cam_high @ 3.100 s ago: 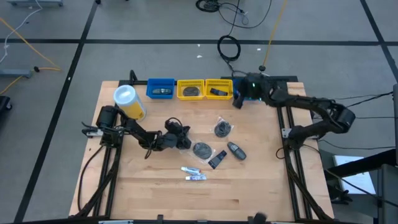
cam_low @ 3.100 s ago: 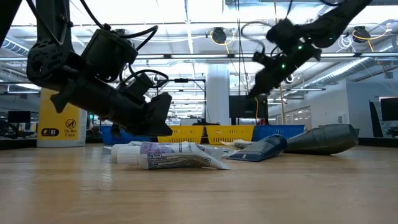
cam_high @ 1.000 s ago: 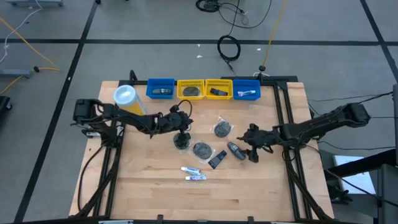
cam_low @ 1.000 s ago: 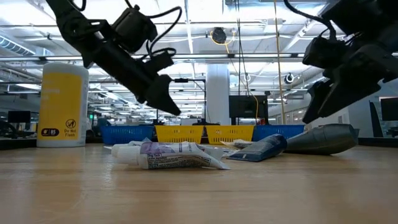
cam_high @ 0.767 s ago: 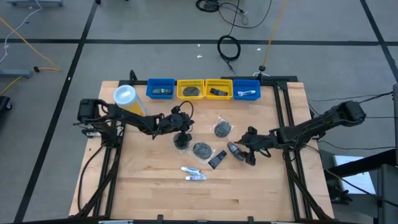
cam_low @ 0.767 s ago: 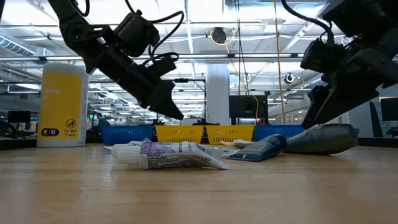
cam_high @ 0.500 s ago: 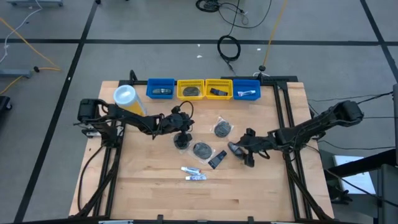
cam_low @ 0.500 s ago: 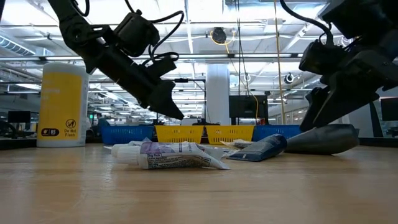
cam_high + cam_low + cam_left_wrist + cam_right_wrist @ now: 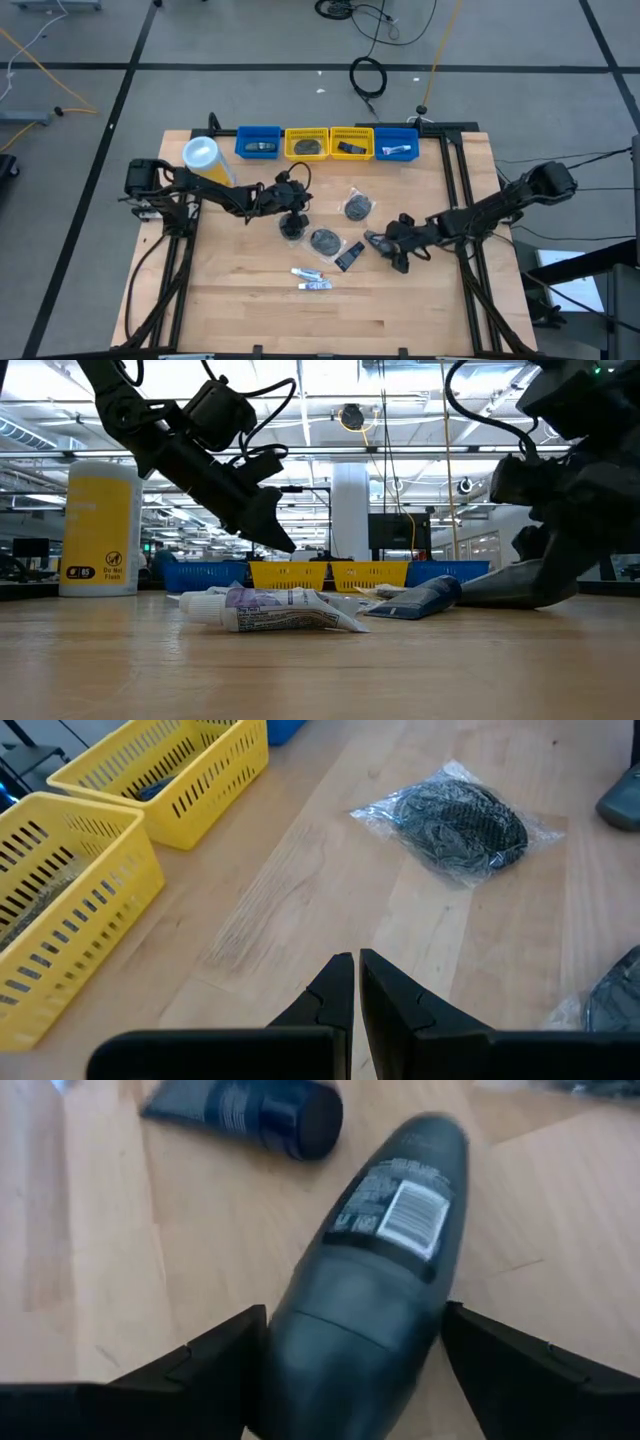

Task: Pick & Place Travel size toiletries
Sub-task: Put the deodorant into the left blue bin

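Note:
A dark grey bottle (image 9: pixel 373 239) (image 9: pixel 380 1270) lies on its side on the table. My right gripper (image 9: pixel 388 247) (image 9: pixel 350 1320) is open and low over it, one finger on each side of its wide end. My left gripper (image 9: pixel 294 226) (image 9: pixel 356 968) is shut and empty. It hovers above the table (image 9: pixel 278 538), near two wrapped grey discs (image 9: pixel 358 207) (image 9: pixel 323 240) (image 9: pixel 455 815). A dark tube (image 9: pixel 348 257) (image 9: pixel 255 1110) and two white tubes (image 9: pixel 312 279) (image 9: pixel 270 610) lie flat nearby. My right gripper comes in low from the table's right, its fingers (image 9: pixel 210 1365) lying along the bottle, close beside both sides of its wide end (image 9: pixel 340 1350). Whether they touch it I cannot tell. The bottle lies on the table.
Two blue (image 9: pixel 258 142) (image 9: pixel 397 145) and two yellow bins (image 9: pixel 307 144) (image 9: pixel 351 143) line the far edge, each with something inside. A large yellow canister with a white lid (image 9: pixel 205 163) (image 9: pixel 100 530) stands at the far left. The nearest part of the table (image 9: pixel 330 320) is bare wood.
My right gripper has moved toward the table's near edge and down, coming over the grey bottle until its fingers stand on either side of it.

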{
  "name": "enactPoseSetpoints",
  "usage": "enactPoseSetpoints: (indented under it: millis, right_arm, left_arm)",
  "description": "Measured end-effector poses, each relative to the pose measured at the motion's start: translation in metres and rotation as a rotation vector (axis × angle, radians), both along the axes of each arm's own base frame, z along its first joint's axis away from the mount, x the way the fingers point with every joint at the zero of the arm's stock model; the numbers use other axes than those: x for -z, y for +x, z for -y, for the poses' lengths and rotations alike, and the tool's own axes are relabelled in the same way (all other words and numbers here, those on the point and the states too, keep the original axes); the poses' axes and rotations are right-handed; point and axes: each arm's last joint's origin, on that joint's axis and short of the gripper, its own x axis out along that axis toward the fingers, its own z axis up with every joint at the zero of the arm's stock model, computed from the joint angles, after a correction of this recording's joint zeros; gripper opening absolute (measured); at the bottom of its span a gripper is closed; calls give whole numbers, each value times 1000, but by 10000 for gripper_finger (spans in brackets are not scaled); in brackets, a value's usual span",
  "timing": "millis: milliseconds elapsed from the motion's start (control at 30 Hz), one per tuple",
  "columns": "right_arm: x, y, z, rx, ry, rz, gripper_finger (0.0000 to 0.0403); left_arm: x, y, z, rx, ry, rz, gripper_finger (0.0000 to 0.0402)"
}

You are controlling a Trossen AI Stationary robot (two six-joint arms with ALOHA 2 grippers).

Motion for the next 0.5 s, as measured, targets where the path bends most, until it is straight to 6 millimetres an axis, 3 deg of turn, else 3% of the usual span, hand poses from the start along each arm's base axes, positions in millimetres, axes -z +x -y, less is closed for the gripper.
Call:
enactPoseSetpoints:
  millis: [133,367,500]
  right_arm:
    - [6,1,-2,7,-48,-17,278]
    - [6,2,-2,7,-84,0,207]
    - [3,2,-1,-24,-104,23,205]
  left_arm:
    - [-1,0,0,-6,-10,12,24]
    - [-2,1,0,-14,-22,36,24]
    - [-5,3,1,15,-29,67,24]
